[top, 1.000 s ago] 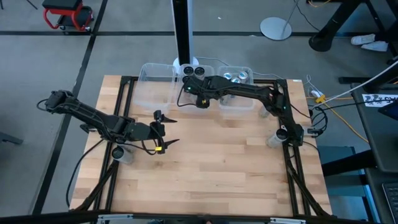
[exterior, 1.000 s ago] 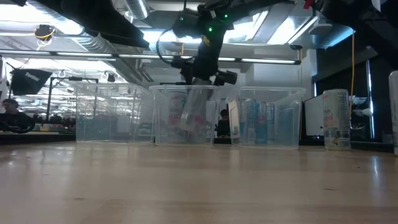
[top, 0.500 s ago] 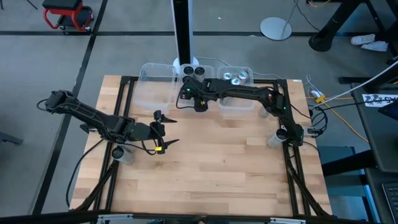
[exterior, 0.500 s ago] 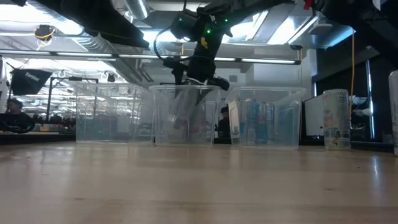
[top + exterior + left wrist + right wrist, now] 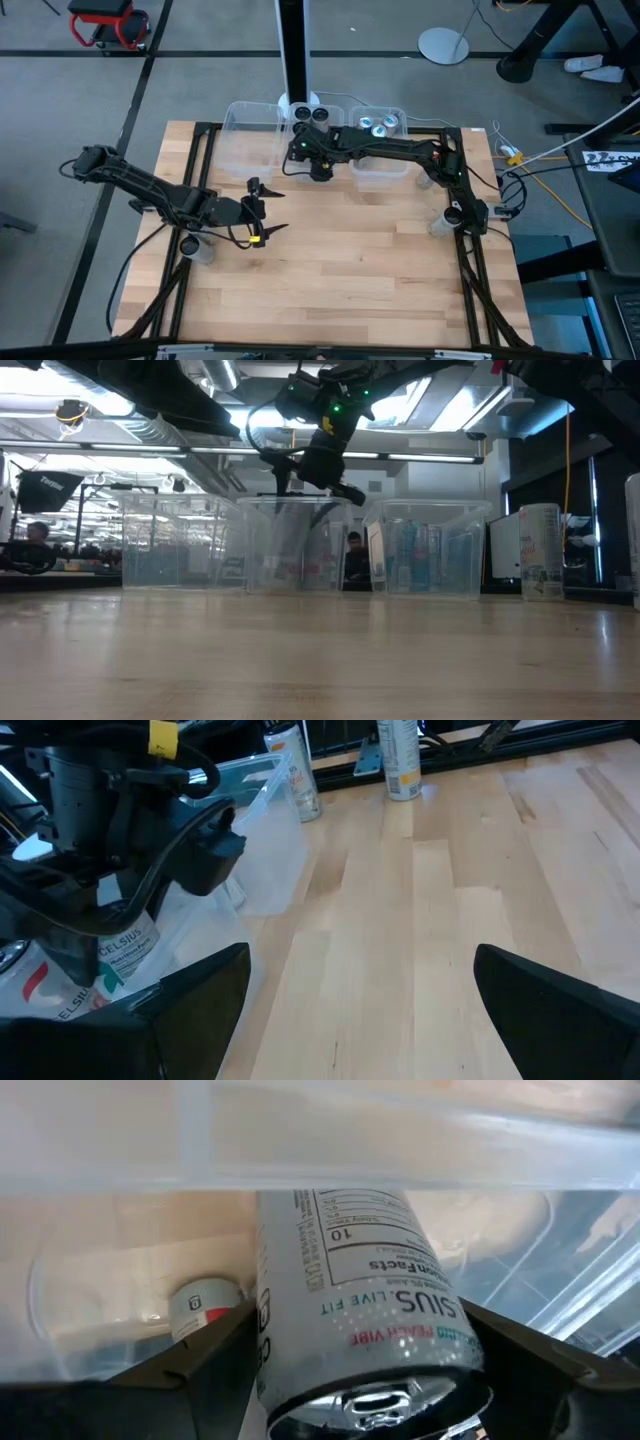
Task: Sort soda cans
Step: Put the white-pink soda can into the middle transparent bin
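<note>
Over the middle clear bin (image 5: 305, 135) the right gripper (image 5: 312, 160) pinches a soda can (image 5: 360, 1310), ready to drop it; the left gripper (image 5: 262, 210) waits spread open over the table (image 5: 340, 270)

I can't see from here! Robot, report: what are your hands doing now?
Right gripper over middle bin, shut on Celsius can. Left gripper open, waiting mid-table. Nothing blocking.

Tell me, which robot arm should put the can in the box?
The right one, probably. The right gripper already holds a soda can over the middle bin. The left gripper hangs open and empty over bare table.
</note>
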Available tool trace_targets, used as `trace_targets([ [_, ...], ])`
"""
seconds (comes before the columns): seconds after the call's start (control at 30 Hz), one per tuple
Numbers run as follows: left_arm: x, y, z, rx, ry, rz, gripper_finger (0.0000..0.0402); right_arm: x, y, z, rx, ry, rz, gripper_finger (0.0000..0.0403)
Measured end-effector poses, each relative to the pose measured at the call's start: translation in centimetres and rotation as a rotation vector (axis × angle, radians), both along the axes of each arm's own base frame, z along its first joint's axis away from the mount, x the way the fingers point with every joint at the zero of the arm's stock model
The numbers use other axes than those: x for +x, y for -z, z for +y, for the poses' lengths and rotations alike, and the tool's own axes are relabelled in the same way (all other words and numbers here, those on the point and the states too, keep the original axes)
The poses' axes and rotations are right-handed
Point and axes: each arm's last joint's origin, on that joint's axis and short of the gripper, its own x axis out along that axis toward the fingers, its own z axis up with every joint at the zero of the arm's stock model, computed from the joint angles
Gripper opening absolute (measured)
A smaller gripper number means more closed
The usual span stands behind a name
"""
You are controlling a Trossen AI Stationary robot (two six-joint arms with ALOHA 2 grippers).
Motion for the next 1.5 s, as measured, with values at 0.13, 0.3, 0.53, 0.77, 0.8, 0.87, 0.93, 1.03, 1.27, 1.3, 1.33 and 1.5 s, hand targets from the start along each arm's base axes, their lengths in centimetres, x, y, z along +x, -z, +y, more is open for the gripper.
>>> trace_targets([
  [0.13, 0.0, 0.0, 0.0, 0.000, 0.000, 0.000, 0.0373, 0.1, 0.0, 0.0, 0.008, 0.015, -0.019, 0.0303],
  [0.3, 0.0, 0.0, 0.0, 0.000, 0.000, 0.000, 0.0373, 0.5, -0.4, 0.8, -0.005, 0.009, -0.018, 0.0303],
  [0.53, 0.0, 0.1, 0.0, -0.002, -0.001, 0.004, 0.0373, 0.7, -0.9, 1.2, 0.003, 0.001, -0.039, 0.0303],
  [0.77, 0.0, 0.1, 0.0, -0.003, -0.003, 0.009, 0.0373, 0.8, -1.0, 1.1, -0.004, 0.003, -0.048, 0.0303],
  [0.8, 0.0, 0.1, 0.0, -0.003, -0.003, 0.009, 0.0373, 0.8, -1.0, 1.1, -0.005, 0.003, -0.052, 0.0303],
  [0.87, 0.0, 0.1, 0.0, -0.002, -0.002, 0.009, 0.0373, 0.8, -1.0, 1.1, -0.006, 0.004, -0.051, 0.0303],
  [0.93, 0.0, 0.1, 0.0, -0.002, -0.003, 0.009, 0.0373, 0.8, -1.0, 1.1, -0.006, 0.004, -0.050, 0.0303],
  [1.03, 0.0, 0.1, 0.0, -0.002, -0.002, 0.009, 0.0373, 0.8, -1.0, 1.1, 0.003, 0.011, -0.055, 0.0303],
  [1.27, 0.0, 0.1, 0.0, -0.002, -0.002, 0.009, 0.0373, 0.8, -1.0, 1.1, 0.017, 0.015, -0.058, 0.0304],
  [1.3, 0.0, 0.1, 0.0, -0.002, -0.002, 0.009, 0.0373, 0.8, -1.0, 1.1, 0.017, 0.016, -0.058, 0.0305],
  [1.33, 0.0, 0.1, 0.0, -0.002, -0.002, 0.009, 0.0373, 0.8, -1.0, 1.1, 0.018, 0.017, -0.060, 0.0308],
  [1.5, 0.0, 0.1, 0.0, -0.003, -0.003, 0.009, 0.0373, 0.9, -1.3, 1.1, 0.020, 0.025, -0.079, 0.0346],
])
